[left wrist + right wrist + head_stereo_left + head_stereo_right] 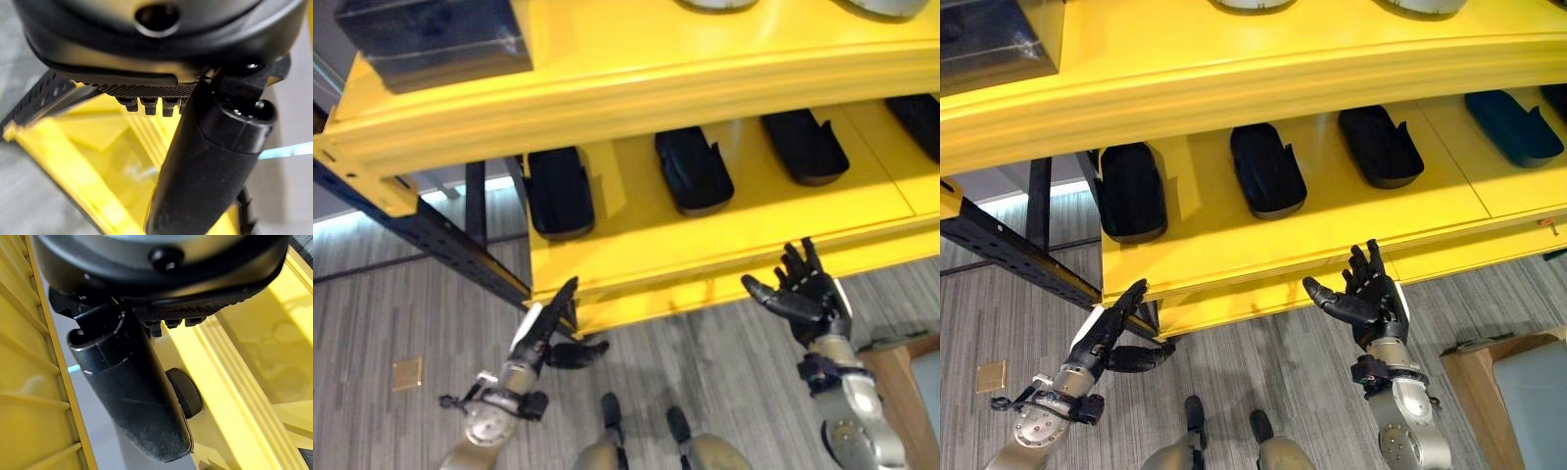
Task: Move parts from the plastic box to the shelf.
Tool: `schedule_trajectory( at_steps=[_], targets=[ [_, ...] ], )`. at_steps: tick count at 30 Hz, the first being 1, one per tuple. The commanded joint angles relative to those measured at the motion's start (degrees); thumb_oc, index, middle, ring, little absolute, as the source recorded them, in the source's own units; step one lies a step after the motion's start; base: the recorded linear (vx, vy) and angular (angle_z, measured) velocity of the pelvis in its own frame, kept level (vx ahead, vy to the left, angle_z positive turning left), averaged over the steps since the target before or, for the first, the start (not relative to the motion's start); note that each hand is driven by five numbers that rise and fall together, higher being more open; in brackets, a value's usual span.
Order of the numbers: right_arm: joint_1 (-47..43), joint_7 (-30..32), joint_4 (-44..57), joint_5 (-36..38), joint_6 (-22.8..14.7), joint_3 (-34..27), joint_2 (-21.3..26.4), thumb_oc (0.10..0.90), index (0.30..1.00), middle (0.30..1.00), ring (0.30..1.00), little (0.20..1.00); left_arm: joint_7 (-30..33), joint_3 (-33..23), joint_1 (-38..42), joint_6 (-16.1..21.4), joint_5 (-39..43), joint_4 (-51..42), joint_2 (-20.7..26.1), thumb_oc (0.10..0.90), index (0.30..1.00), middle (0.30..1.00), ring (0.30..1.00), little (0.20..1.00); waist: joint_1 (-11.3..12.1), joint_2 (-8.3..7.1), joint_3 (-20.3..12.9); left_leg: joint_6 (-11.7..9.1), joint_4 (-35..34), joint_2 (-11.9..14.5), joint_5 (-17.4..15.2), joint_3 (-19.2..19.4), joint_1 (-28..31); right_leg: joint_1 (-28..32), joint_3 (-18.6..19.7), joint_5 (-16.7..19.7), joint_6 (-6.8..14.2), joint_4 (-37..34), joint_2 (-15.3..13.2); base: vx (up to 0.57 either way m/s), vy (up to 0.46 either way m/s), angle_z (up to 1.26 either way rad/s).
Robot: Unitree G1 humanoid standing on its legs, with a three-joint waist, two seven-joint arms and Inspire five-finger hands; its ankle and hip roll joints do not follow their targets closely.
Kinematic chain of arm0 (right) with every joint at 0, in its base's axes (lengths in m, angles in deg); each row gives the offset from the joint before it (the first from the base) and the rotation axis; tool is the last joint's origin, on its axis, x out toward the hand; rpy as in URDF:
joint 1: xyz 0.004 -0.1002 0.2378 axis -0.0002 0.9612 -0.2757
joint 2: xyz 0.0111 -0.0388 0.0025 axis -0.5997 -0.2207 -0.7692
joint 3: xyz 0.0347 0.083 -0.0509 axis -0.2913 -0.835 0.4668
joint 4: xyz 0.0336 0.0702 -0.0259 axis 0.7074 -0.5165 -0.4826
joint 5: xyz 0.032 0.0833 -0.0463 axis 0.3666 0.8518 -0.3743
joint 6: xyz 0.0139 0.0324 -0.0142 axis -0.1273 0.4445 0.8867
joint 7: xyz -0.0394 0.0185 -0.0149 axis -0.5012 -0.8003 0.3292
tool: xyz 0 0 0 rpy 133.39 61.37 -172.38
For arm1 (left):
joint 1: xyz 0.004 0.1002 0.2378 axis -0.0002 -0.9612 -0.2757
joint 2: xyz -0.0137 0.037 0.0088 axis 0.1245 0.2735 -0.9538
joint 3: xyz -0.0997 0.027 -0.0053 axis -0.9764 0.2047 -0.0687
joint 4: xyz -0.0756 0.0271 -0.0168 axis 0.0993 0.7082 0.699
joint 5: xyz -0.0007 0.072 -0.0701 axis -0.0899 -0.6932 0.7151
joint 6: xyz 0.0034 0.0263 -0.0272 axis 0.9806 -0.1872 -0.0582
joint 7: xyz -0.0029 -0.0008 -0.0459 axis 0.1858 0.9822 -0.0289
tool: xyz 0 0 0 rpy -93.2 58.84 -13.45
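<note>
Currently, a yellow shelf (1263,250) is seen from above, with four dark parts (1268,168) laid in a row on its lower level, each apart from the next. Both hands are held just below the shelf's front edge, over a grey floor (1263,362). The left hand (1108,338) is opened, fingers straight and thumb out, and nothing is held in it. The right hand (1367,299) is spread wide, palm inward, also empty. A placing step is judged finished, or the next fetch not begun. For the next move, a turn away from the shelf to the box would be called for. No writing can be read on the shelf or parts.
</note>
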Motion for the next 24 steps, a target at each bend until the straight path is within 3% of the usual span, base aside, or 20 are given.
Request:
schedule_trajectory(
  at_steps=[1,9,17,22,24],
  targets=[
    [1.0,-4.2,5.6,-1.9,-3.9,-2.6,1.0,0.900,1.000,1.000,1.000,1.000,-3.4,-1.6,0.1,4.7,12.4,-0.5,-2.5,0.900,1.000,1.000,1.000,1.000,-0.5,0.16,-10.4,-3.1,-0.4,3.6,-2.6,-1.8,2.4,-7.0,-2.5,-1.8,0.4,2.9,0.5,-0.04,-0.035,0.04],
    [3.8,-6.3,5.8,-2.0,-3.8,-3.4,-0.6,0.900,1.000,1.000,1.000,1.000,-5.6,-2.3,-2.2,4.0,21.0,-0.5,-7.8,0.900,1.000,1.000,1.000,1.000,-0.4,-0.29,-12.0,-3.4,-0.4,4.6,-1.5,-3.1,2.5,-5.5,-1.6,-2.0,-0.6,2.2,2.9,-0.02,-0.066,-0.03],
    [4.8,-6.6,5.8,-2.6,-4.9,-4.8,-1.6,0.900,1.000,1.000,1.000,1.000,-6.9,-1.0,-2.2,3.6,23.7,0.5,-9.0,0.900,1.000,1.000,1.000,1.000,-0.2,-0.31,-12.1,-4.6,-0.4,6.2,0.9,-6.5,0.4,-4.7,-2.8,-2.5,-2.0,1.5,5.5,-0.06,-0.108,0.20],
    [4.8,-7.0,5.9,-2.3,-4.5,-4.3,-1.8,0.900,1.000,1.000,1.000,1.000,-7.1,-0.9,-2.3,3.6,24.1,0.2,-9.3,0.900,1.000,1.000,1.000,1.000,0.0,-0.33,-12.3,-4.7,-0.4,6.6,1.2,-6.7,1.2,-4.0,-2.5,-2.6,-2.4,1.7,6.5,-0.01,-0.082,0.04],
    [4.7,-7.2,6.0,-2.7,-4.4,-4.4,-1.3,0.900,1.000,1.000,1.000,1.000,-7.3,-0.9,-2.3,3.5,24.6,0.0,-9.4,0.900,1.000,1.000,1.000,1.000,0.9,-1.22,-11.0,-3.8,4.1,5.1,-0.4,-8.5,0.5,-3.0,-2.1,-2.1,-2.7,1.4,5.9,-0.03,-0.116,-0.04]
  ],
)
